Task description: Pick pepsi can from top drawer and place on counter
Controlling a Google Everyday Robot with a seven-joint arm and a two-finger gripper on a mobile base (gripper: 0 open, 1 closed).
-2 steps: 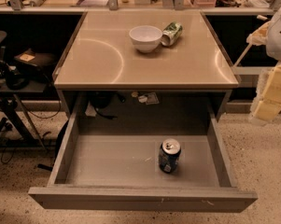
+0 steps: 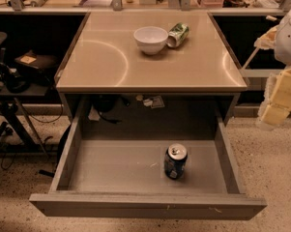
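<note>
The pepsi can (image 2: 175, 161), dark blue with a silver top, stands upright on the floor of the open top drawer (image 2: 111, 166), right of the middle. The counter (image 2: 111, 62) is the tan glossy tabletop above the drawer. My gripper (image 2: 276, 99) is a pale cream shape at the right edge of the view. It hangs beside the counter's right side, above the floor and well apart from the can. It holds nothing that I can see.
A white bowl (image 2: 151, 39) and a green can (image 2: 178, 34) lying on its side sit at the back of the counter. A dark stand with cables (image 2: 12, 88) is on the left. Speckled floor surrounds the drawer.
</note>
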